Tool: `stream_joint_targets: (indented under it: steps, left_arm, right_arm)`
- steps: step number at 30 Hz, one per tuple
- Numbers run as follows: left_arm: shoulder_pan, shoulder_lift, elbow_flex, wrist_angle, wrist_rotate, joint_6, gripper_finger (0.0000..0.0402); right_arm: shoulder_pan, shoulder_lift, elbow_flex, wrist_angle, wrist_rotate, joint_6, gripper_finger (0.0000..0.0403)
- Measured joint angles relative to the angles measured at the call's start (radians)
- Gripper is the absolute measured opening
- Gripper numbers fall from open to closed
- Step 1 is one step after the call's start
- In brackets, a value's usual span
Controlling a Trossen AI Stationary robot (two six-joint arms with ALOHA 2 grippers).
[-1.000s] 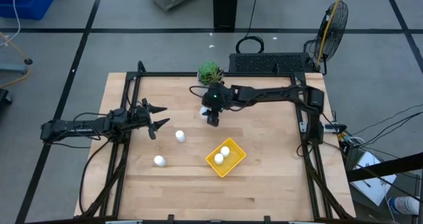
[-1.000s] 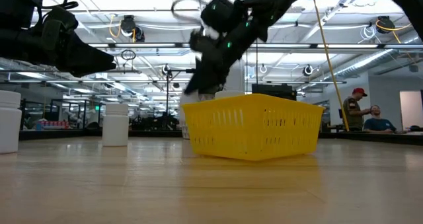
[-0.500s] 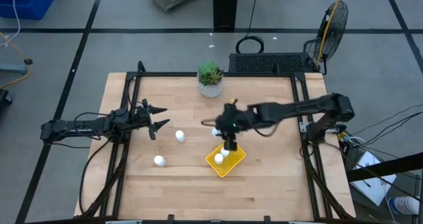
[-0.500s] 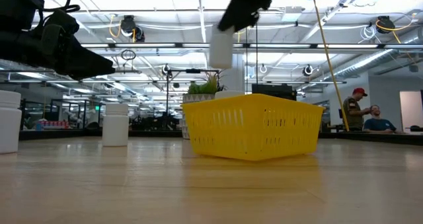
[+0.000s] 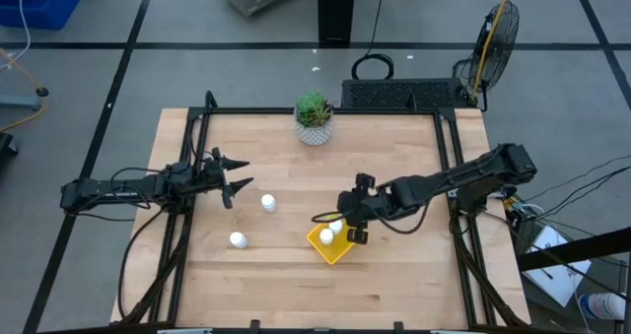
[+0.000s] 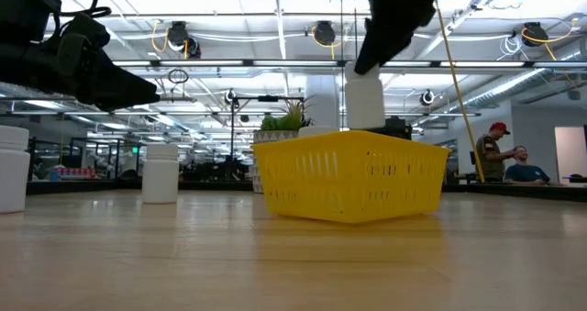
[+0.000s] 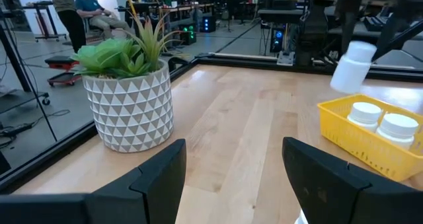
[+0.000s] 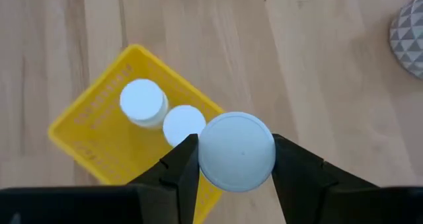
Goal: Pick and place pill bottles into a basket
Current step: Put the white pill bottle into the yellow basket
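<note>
My right gripper (image 5: 347, 228) is shut on a white pill bottle (image 6: 364, 104) just above the yellow basket (image 5: 333, 243). The basket (image 8: 92, 141) holds two white bottles (image 8: 143, 100) (image 8: 183, 123) standing on its floor. Two more bottles (image 5: 268, 203) (image 5: 238, 239) stand upright on the table to the basket's left. My left gripper (image 5: 235, 176) is open and empty at the table's left side, above the table. My right gripper pinches the bottle's sides (image 8: 198, 159) between its two fingers (image 8: 296, 172), just below the cap. The fingers come from above, pointing down. The bottle hangs roughly upright, cap up, lifted clear above the basket's rim (image 6: 353, 138).
A white patterned plant pot (image 5: 314, 117) with a green plant stands at the far middle of the table; it also shows in the left wrist view (image 7: 131, 105). Black frame rails (image 5: 187, 235) run along the table's left and right sides. People show in the room beyond (image 6: 500, 155).
My right gripper has lifted a bottle from the table near the plant pot and carried it toward the near edge and a little right, until it is over the basket. The bottle is now clear of the table. My left arm has kept still.
</note>
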Motion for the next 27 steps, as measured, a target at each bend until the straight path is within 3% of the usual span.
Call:
stream_joint_targets:
  steps: [11,27]
  left_arm:
    - [0.0,0.0,0.0,0.002,0.0,-0.005,0.0253]
    - [0.0,0.0,0.0,0.002,-0.001,-0.007,0.0253]
  right_arm:
    - [-0.005,-0.076,-0.251,0.284,-0.057,0.097,0.0143]
    - [-0.025,-0.077,-0.433,0.561,-0.09,0.131,0.0143]
